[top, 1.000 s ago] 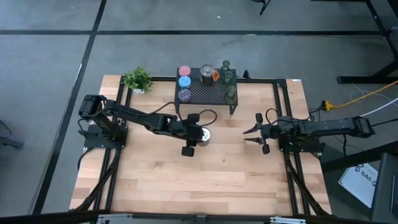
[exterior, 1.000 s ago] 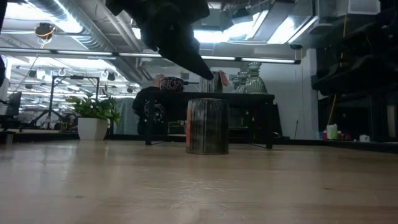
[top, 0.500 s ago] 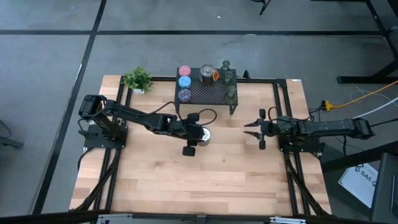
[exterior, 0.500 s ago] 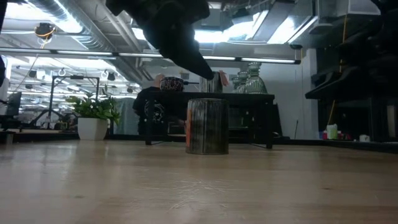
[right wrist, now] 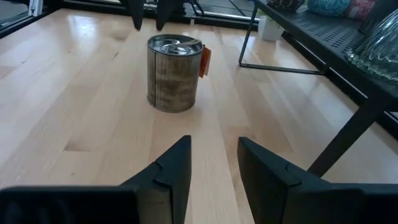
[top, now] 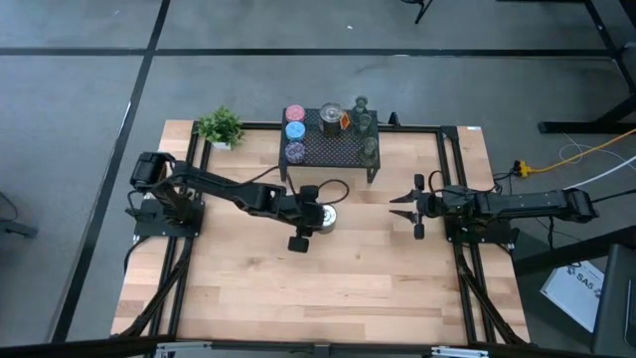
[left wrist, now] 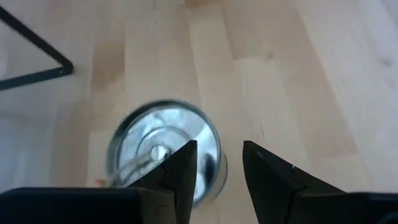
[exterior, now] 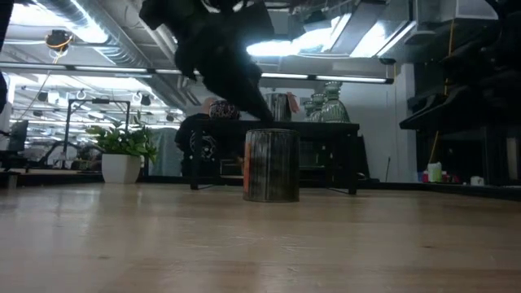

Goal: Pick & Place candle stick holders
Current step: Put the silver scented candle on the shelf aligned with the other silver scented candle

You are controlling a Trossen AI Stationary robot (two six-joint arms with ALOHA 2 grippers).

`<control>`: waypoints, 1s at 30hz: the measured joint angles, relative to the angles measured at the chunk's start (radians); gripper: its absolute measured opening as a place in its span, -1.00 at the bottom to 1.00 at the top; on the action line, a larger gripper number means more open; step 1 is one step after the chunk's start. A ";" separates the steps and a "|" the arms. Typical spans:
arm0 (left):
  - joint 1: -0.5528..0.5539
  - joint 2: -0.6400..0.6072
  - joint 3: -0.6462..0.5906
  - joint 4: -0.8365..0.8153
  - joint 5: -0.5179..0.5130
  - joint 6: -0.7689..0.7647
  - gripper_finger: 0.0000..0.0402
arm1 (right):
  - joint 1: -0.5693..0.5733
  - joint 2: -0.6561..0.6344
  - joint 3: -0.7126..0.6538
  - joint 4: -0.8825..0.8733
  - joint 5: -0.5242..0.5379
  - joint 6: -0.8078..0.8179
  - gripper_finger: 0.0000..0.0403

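- Plainly, the silver-and-orange holder [right wrist: 173,73] stands upright on the bare wood of the table [top: 248,288], in front of the black mesh stand [top: 331,149] and apart from it; the other holders [top: 295,130] sit up on that stand.
- It looks like a small, rigid metal can with smooth straight walls and a closed top, probably light and likely to slide or tip if nudged on one side only. The orange tag on its side is the soft part and no place to grip.
- A sound hold, by my judgement, is across the cylinder wall, one finger on either side, just below the rim.
- The left gripper [left wrist: 219,163] hangs just above the holder, its fingers spread and touching nothing; the can's rim shows just beside one fingertip.
- The right gripper [right wrist: 213,158] waits well apart on the right side of the table, fingers parted and empty, pointed toward the can.
- Against a second ago, the left arm has drawn back a little toward its own base and dipped lower in the low view, while the holder has not shifted. The right gripper has moved slightly toward the stand and then held its place.
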 joint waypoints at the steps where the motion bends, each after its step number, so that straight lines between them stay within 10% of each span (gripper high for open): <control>1: -0.003 0.010 0.001 0.005 -0.005 0.012 -0.39 | 0.000 0.000 0.000 0.000 0.000 0.000 -0.34; 17: -0.009 0.094 0.006 0.027 -0.064 0.055 -0.50 | 0.003 0.000 0.000 -0.010 -0.079 0.000 -0.34; 30: -0.011 0.097 0.003 0.045 -0.097 0.133 -0.96 | 0.003 0.000 0.000 -0.014 -0.079 0.000 -0.34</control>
